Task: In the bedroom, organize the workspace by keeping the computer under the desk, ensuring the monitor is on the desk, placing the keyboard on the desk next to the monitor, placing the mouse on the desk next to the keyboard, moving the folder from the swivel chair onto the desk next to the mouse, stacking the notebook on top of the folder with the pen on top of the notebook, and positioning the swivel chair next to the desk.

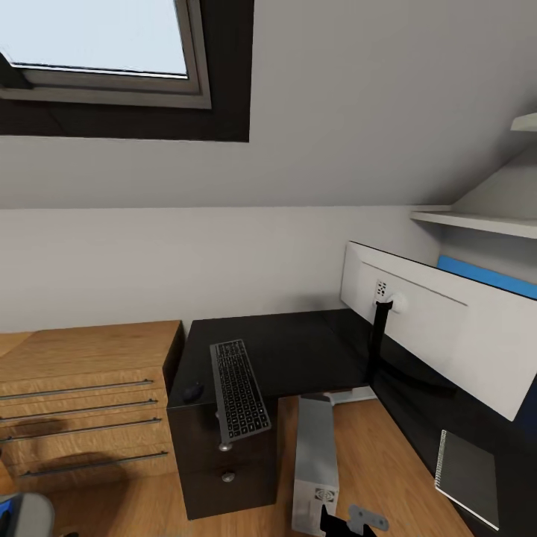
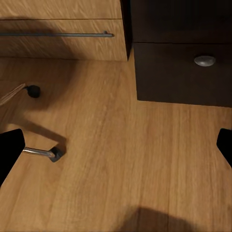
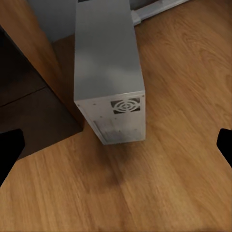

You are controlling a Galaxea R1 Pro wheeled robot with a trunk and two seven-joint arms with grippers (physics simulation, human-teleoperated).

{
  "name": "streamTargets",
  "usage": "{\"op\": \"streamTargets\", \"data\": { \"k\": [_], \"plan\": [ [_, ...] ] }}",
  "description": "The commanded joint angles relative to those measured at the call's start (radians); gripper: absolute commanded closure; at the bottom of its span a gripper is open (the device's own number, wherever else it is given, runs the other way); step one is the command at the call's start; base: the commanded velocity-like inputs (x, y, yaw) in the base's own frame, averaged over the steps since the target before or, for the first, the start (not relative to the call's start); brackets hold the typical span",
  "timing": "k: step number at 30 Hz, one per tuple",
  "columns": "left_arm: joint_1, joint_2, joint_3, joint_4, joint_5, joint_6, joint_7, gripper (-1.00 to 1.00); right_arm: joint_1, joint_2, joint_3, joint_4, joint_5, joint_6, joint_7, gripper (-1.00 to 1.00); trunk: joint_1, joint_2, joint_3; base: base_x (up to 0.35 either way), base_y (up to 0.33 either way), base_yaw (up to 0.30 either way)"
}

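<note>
Glossy desk (image 1: 298,350) overhangs computer (image 1: 315,462); both hands' fingertips spread wide, mostly cropped.

- The monitor (image 1: 447,328) stands on the glossy black surface (image 1: 298,350), white back showing
- The slim black keyboard (image 1: 239,390) lies at the surface's front, one end overhanging the edge
- The small black mouse (image 1: 193,391) sits just beside the keyboard
- The grey notebook (image 1: 468,477) lies flat on the surface's right wing
- The pale grey computer (image 1: 315,462) stands upright on the floor under the surface
</note>
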Motion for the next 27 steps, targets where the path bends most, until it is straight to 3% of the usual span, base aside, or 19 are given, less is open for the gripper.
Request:
{"op": "streamTargets", "data": {
  "k": [1, 12, 23, 27],
  "plan": [
    [-0.001, 0.001, -0.006, 0.002, 0.011, -0.009, 0.005, -1.00, -0.001, 0.000, 0.008, 0.002, -0.001, -0.002, -0.006, -1.00, 0.000, -0.001, -0.001, 0.000, 0.000, 0.000],
    [-0.001, -0.006, -0.007, 0.014, 0.010, -0.013, 0.005, -1.00, -0.001, -0.003, 0.010, 0.002, 0.010, -0.002, -0.002, -1.00, 0.000, -0.001, -0.001, 0.000, 0.000, 0.000],
    [-0.001, -0.021, -0.007, 0.045, 0.009, -0.013, 0.005, -1.00, -0.001, -0.003, 0.010, 0.002, 0.114, 0.002, -0.005, -1.00, 0.000, -0.001, -0.001, 0.000, 0.000, 0.000],
    [-0.001, -0.029, -0.007, 0.060, 0.009, -0.013, 0.004, -1.00, -0.001, -0.002, 0.008, 0.002, 0.119, 0.001, -0.008, -1.00, 0.000, -0.001, -0.001, 0.000, 0.000, 0.000]
  ]
}}
